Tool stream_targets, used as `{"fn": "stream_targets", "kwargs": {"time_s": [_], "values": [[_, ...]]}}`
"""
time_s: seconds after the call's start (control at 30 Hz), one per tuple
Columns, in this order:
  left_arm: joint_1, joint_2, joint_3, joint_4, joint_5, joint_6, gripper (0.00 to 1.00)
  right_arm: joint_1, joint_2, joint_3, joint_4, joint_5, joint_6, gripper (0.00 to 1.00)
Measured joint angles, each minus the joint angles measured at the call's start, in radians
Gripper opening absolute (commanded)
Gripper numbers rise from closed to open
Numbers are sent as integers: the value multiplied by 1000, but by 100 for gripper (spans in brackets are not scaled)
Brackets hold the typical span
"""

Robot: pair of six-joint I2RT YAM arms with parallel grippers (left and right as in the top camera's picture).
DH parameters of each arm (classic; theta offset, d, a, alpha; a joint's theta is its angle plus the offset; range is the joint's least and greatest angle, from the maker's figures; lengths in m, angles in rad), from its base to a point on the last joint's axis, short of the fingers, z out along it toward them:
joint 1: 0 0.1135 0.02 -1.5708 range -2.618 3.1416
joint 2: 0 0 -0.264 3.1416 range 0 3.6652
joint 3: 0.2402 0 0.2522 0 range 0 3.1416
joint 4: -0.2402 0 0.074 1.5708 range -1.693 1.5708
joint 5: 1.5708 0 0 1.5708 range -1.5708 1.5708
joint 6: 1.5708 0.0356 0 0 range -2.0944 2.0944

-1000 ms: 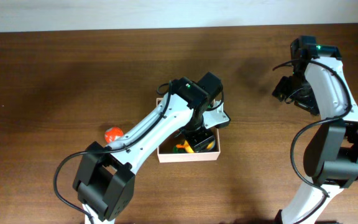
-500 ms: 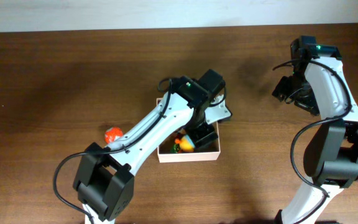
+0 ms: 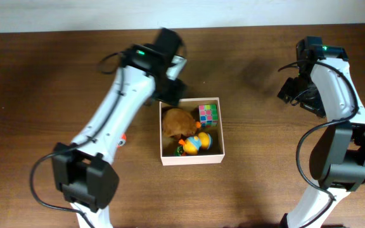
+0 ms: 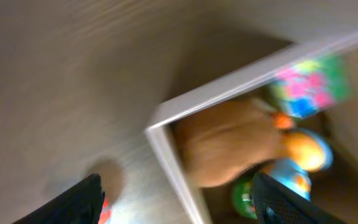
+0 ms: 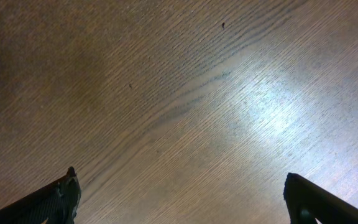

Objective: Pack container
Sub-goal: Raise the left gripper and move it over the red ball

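The container (image 3: 192, 159), a white-walled square box, sits mid-table with a brown plush toy (image 3: 177, 121), a multicoloured cube (image 3: 208, 114) and a blue-and-yellow duck toy (image 3: 199, 142) inside. My left gripper (image 3: 172, 94) hovers open and empty just beyond the box's back left corner. The blurred left wrist view looks down on that corner of the container (image 4: 160, 127), the plush toy (image 4: 229, 146) and the cube (image 4: 312, 87), with the left gripper (image 4: 179, 205) straddling the wall. Far right, my right gripper (image 3: 300, 95) is open over bare wood, as is plain in its own view (image 5: 182, 199).
An orange-red ball (image 3: 121, 137) lies on the table left of the box, mostly hidden under my left arm; a sliver of the ball (image 4: 105, 208) shows by the left finger. A green toy (image 4: 244, 199) lies in the box's front corner.
My left gripper has opened, risen out of the box and swung to its back left, uncovering the toys inside. The right arm has not moved.
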Motion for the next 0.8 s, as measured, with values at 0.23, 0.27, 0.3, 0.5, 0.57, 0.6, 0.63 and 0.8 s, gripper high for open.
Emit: {"fn": "stream_targets", "kwargs": {"time_s": [0.23,0.27,0.3,0.5,0.57,0.6,0.63,0.8], "values": [[134,0,-12,-97,-12,-174,78,0,0,0,0,0,0,99],[141,0,-25,-104,-13,-192,78,0,0,0,0,0,0,99],[144,0,-43,-109,-14,-208,78,0,0,0,0,0,0,99],[144,0,-188,-118,-15,-297,78,0,0,0,0,0,0,99],[151,0,-241,-113,-14,-320,78,0,0,0,0,0,0,99],[155,0,-267,-106,-15,-329,78,0,0,0,0,0,-1,99],[160,0,-290,-98,-15,-337,78,0,0,0,0,0,0,99],[171,0,-354,-63,-16,-356,78,0,0,0,0,0,0,99]]}}
